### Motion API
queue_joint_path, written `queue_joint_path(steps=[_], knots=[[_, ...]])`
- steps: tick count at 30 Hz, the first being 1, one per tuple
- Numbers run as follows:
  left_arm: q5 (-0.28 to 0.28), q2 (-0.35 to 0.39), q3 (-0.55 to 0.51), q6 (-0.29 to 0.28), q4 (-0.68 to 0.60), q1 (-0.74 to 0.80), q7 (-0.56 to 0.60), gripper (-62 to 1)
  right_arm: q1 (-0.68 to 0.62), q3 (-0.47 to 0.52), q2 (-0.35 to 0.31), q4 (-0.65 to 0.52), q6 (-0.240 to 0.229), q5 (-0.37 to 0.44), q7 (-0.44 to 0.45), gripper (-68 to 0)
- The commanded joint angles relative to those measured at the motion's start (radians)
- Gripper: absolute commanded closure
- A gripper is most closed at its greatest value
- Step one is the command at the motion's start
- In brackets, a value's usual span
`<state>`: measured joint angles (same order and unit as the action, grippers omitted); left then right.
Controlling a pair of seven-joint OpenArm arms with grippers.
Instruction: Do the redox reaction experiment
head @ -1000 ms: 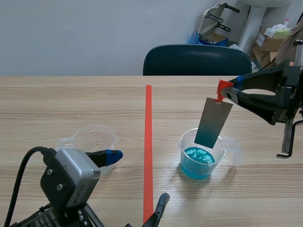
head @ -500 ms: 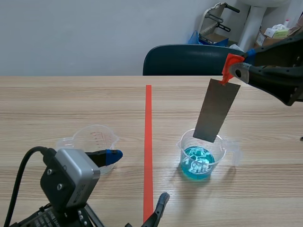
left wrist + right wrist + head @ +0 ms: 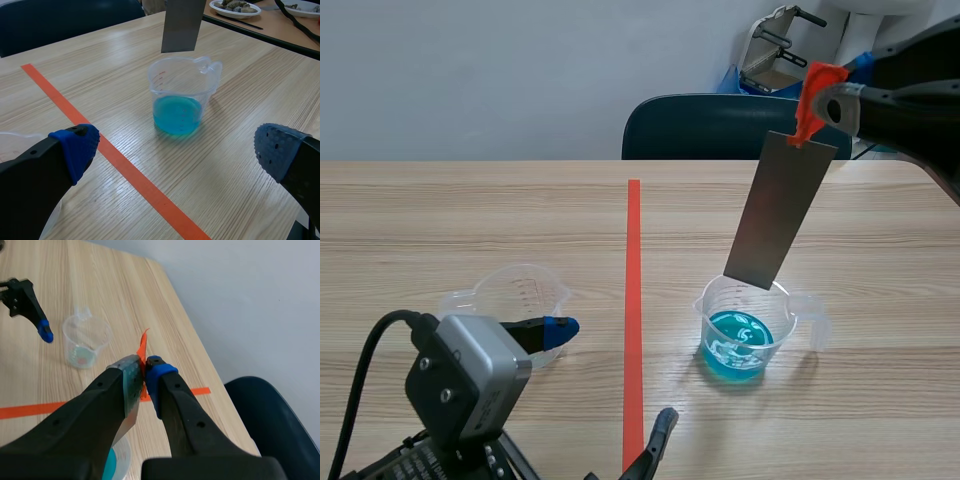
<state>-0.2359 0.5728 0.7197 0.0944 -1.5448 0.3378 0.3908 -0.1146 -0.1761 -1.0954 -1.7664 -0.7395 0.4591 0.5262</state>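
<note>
Two beakers: blue beaker point(image 3: 740, 335), empty beaker point(image 3: 515, 292).
Metal strip point(image 3: 780, 210): above blue beaker, likely so drips land inside.
Right gripper point(image 3: 144, 372): clamped on strip's top.
Left gripper point(image 3: 177, 147): wide open, holding nothing.

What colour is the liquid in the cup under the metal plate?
The liquid is turquoise blue, clearest in the left wrist view.

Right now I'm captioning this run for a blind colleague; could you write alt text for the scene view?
The right gripper holds a grey strip by its orange tab, hanging tilted just above a beaker of blue liquid on a wooden table. Across the red tape line, the open left gripper sits low beside a clear beaker.
</note>
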Motion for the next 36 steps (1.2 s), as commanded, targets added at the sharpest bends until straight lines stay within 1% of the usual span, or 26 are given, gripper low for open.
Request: queue_joint_path(steps=[1,9,13,18,21,36], knots=[[-0.002,-0.005,0.002,-0.003,-0.027,0.0,0.013,-62.3,0.009,0.011,-0.024,-0.021,-0.006,0.038,-0.008,-0.8],[-0.002,-0.005,0.002,-0.003,-0.027,0.0,0.013,-62.3,0.009,0.016,-0.049,-0.089,-0.006,0.159,-0.13,-0.8],[-0.002,-0.005,0.002,-0.003,-0.027,0.0,0.013,-62.3,0.01,0.025,-0.049,-0.119,-0.006,0.203,-0.182,-0.8],[-0.002,-0.005,0.002,-0.003,-0.027,0.0,0.013,-62.3,0.01,0.029,-0.049,-0.142,-0.006,0.241,-0.218,-0.8],[-0.002,-0.005,0.002,-0.003,-0.027,0.0,0.013,-62.3,0.01,0.029,-0.049,-0.146,-0.006,0.253,-0.222,-0.8],[-0.002,-0.005,0.002,-0.003,-0.027,0.0,0.013,-62.3,0.009,0.029,-0.048,-0.146,-0.006,0.253,-0.226,-0.8]])
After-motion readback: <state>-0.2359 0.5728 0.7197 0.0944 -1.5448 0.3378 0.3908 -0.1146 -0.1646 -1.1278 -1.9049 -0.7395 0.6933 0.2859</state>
